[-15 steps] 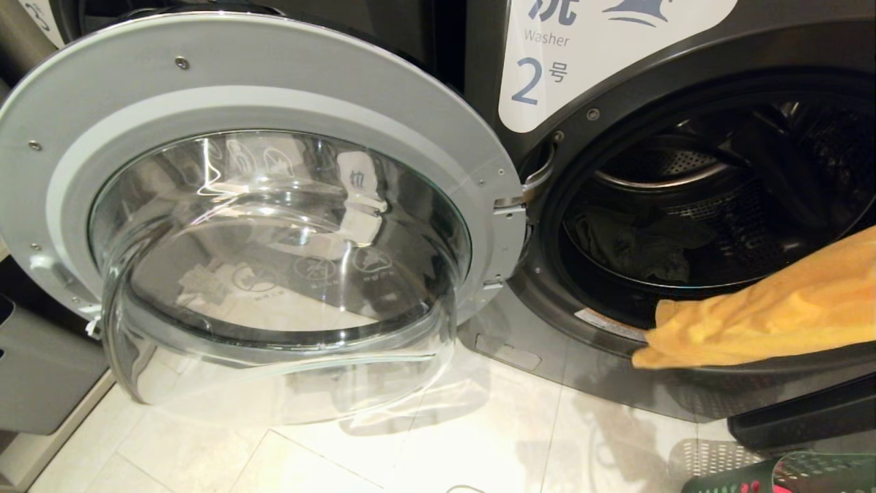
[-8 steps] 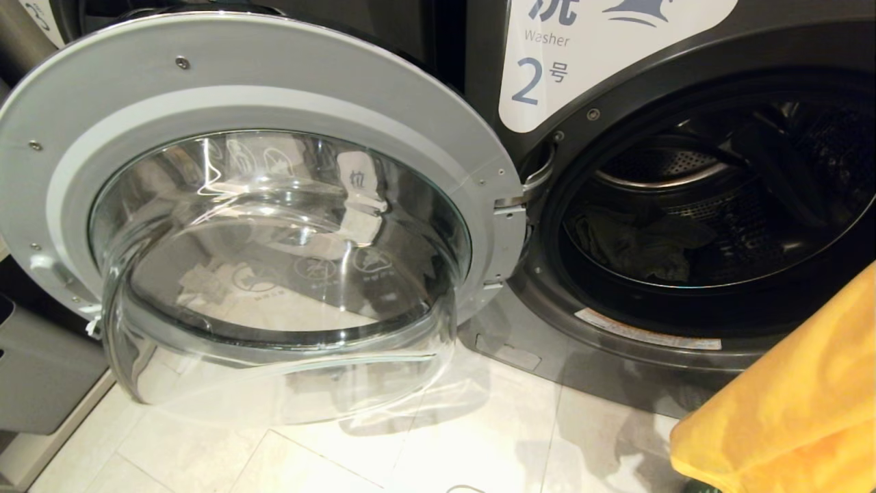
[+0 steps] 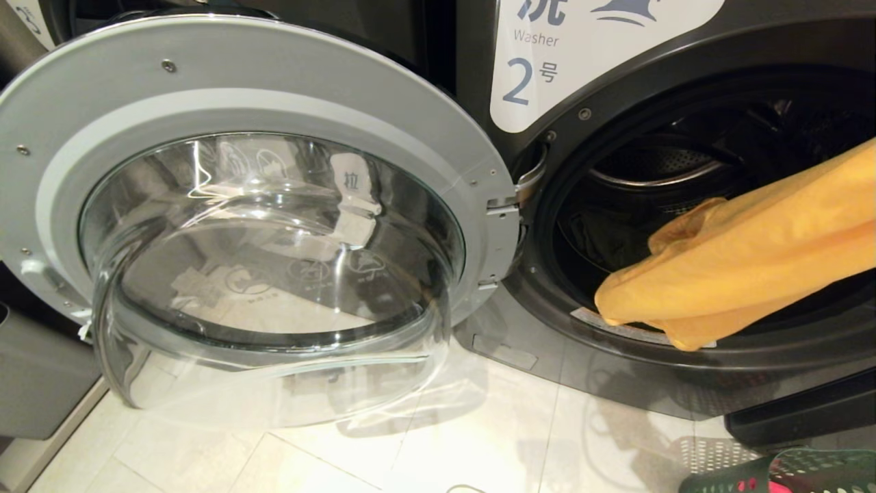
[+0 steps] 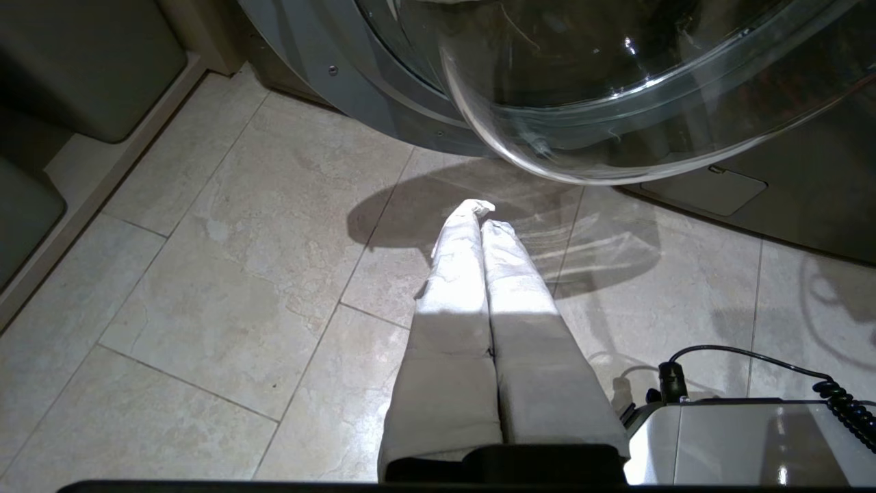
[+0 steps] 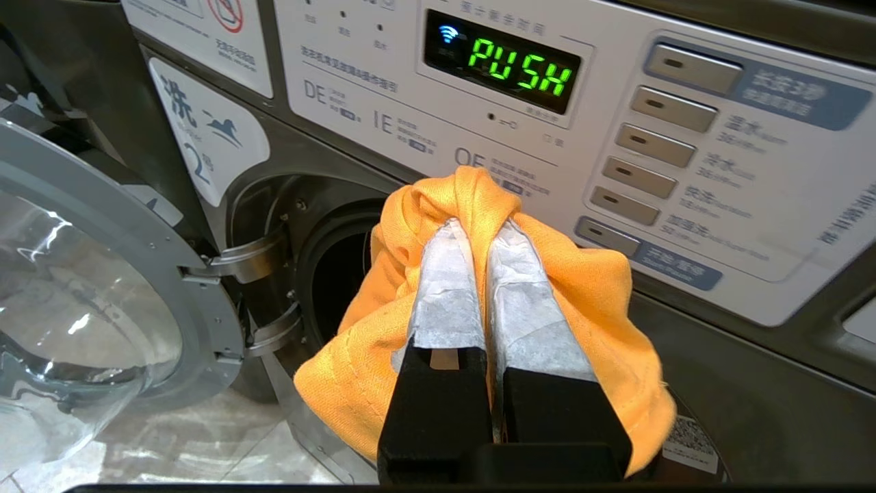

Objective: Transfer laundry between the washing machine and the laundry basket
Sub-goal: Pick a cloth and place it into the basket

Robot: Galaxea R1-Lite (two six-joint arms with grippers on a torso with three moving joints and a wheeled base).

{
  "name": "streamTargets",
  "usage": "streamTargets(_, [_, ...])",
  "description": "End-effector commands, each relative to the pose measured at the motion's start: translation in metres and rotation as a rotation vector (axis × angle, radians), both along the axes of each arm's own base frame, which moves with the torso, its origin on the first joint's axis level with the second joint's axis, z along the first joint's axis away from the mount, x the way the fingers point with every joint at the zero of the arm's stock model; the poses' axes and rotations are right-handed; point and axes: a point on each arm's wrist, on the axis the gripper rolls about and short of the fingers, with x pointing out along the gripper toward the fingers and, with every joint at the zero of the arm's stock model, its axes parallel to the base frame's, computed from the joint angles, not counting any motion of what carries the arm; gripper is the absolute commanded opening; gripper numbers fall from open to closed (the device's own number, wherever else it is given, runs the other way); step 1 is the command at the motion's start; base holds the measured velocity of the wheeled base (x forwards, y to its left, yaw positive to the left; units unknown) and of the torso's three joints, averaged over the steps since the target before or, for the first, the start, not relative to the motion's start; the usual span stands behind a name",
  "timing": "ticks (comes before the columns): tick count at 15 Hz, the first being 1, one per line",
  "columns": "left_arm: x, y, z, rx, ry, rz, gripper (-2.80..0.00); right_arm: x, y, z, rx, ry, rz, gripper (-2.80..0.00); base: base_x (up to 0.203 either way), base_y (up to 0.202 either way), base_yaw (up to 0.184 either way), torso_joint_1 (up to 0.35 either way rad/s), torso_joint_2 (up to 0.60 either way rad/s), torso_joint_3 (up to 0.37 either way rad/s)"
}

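The washing machine (image 3: pixel 540 61) marked "2" stands with its round glass door (image 3: pixel 205 82) swung wide open to the left. A mustard-orange cloth (image 3: pixel 739 253) hangs across the mouth of the drum, its free end over the lower rim. In the right wrist view my right gripper (image 5: pixel 479 229) is shut on this cloth (image 5: pixel 602 287), in front of the control panel. A dark grey-olive piece (image 3: pixel 597 239) lies inside the drum. The green laundry basket (image 3: pixel 725 479) shows at the lower right corner, with a bit of red-pink inside it. My left gripper (image 4: pixel 481 209) is shut and empty above the floor.
The open door's bulging glass bowl (image 4: pixel 616 137) reaches out low over the tiled floor (image 3: pixel 479 438), close to the left gripper. A grey bin (image 3: pixel 41 383) stands at the far left. The panel display (image 5: pixel 520 65) reads "PUSH".
The orange cloth hung at the lower right corner half a second ago. It has now swung up and leftward across the drum opening, and the basket's corner shows again.
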Motion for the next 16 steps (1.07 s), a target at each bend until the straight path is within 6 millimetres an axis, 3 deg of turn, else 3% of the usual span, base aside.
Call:
streamTargets(1, [0.0, 0.0, 0.0002, 0.0, 0.0, 0.0, -2.8, 0.0035, 0.0024, 0.0006, -0.007, 0.008, -0.004, -2.8, 0.0, 0.0, 0.0, 0.0, 0.0, 0.0])
streamTargets(10, [0.0, 0.0, 0.0, 0.0, 0.0, 0.0, -2.8, 0.0062, 0.0042, 0.001, -0.012, 0.014, -0.002, -2.8, 0.0, 0.0, 0.0, 0.0, 0.0, 0.0])
streamTargets(16, [0.0, 0.0, 0.0001, 0.0, 0.0, 0.0, -2.8, 0.0103, 0.007, -0.0017, -0.021, 0.031, -0.001, -2.8, 0.001, 0.009, -0.154, 0.004, 0.0, 0.003])
